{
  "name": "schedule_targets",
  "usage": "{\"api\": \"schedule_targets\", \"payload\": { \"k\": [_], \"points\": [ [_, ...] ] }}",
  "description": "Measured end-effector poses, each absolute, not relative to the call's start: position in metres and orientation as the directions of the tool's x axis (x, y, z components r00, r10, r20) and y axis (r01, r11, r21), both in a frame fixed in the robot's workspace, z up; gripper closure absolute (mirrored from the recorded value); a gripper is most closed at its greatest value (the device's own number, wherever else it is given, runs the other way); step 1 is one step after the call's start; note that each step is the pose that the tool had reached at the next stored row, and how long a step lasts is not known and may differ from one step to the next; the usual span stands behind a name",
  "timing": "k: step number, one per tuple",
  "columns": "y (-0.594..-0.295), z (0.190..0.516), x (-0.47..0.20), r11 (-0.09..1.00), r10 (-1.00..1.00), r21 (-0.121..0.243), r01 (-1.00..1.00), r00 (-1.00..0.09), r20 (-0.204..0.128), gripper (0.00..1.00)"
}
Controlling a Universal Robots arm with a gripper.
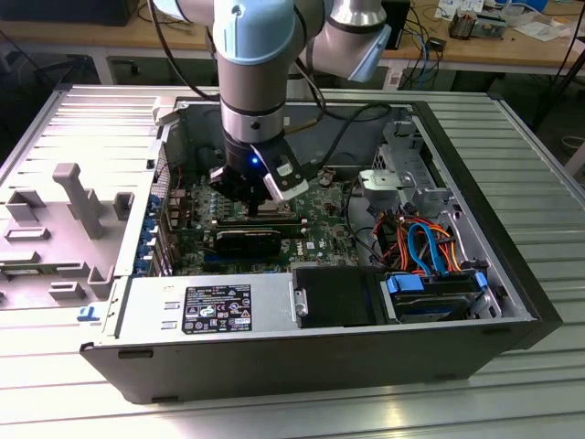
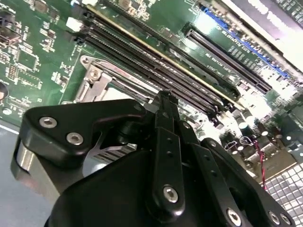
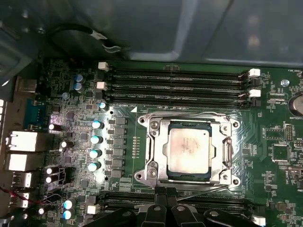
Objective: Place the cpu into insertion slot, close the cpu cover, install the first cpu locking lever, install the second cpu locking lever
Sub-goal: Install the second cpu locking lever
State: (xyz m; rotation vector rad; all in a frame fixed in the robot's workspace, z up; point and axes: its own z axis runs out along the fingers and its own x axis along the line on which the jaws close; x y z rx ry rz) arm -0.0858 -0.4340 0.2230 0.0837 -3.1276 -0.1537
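Green board (image 3: 71, 142) on first wrist view's left flank, capacitors in row. Dull silver cpu (image 3: 191, 150) sits in insertion slot (image 3: 161, 177), cpu cover (image 3: 159, 146) down over it. My gripper (image 3: 165, 193) pressed together at slot edge, on thin wire locking lever (image 3: 208, 189). Lever probably springy, stiff, slippery; best pushed near hooked end.
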Motion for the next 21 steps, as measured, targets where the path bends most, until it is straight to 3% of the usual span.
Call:
{"api": "schedule_targets", "payload": {
  "k": [21],
  "points": [
    [-0.432,0.207,-0.107,0.986,-0.114,0.122,-0.113,-0.993,0.005,0.89]
  ]
}}
